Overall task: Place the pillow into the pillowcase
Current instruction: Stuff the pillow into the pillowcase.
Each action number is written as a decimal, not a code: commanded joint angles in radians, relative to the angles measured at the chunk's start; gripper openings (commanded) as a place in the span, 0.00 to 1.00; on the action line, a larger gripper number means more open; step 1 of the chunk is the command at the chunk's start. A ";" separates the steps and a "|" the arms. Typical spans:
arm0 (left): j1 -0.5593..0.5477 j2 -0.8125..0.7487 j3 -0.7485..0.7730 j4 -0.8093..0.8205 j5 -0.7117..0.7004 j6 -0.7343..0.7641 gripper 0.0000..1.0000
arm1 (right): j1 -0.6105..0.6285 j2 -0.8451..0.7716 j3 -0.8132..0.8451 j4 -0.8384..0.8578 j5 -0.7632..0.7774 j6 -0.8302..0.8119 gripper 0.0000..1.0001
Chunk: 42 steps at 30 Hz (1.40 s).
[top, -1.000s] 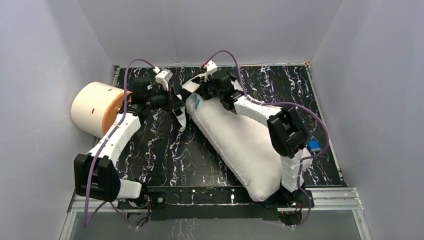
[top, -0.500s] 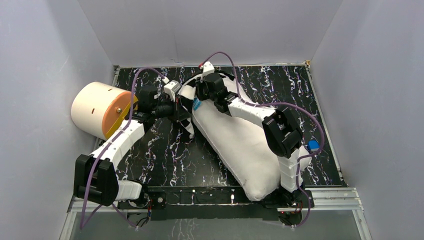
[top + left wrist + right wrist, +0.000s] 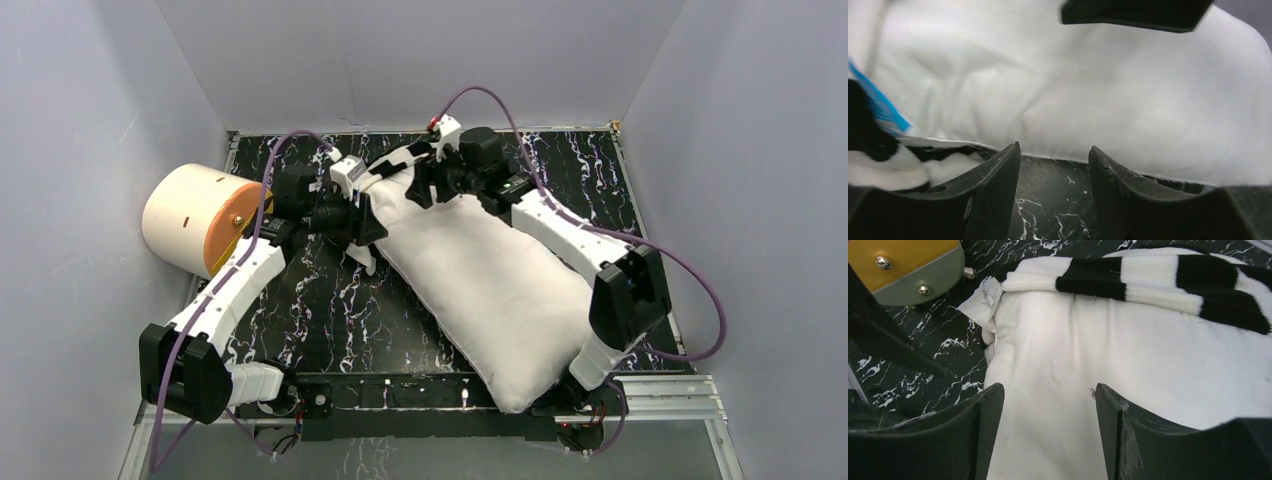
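Your pillow (image 3: 490,290) lies slantwise across the bench (image 3: 330,310), from the far middle down to the near right edge. The striped pillowcase (image 3: 1158,282) is bunched at its far end only. Both grippers are spread and hold nothing: the left gripper (image 3: 1054,150) is raised at the pillow's far-left edge, and the right gripper (image 3: 1049,387) hovers over its far end. Expect the pillow to be light, squashy and floppy, sagging rather than sliding. The case looks fuzzy and limp, likely to drag. Pinch its hem, not the stuffing.
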 commanded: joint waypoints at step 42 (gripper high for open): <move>-0.007 0.106 0.276 -0.029 -0.031 -0.142 0.00 | 0.027 0.248 -0.015 0.413 0.214 0.115 0.10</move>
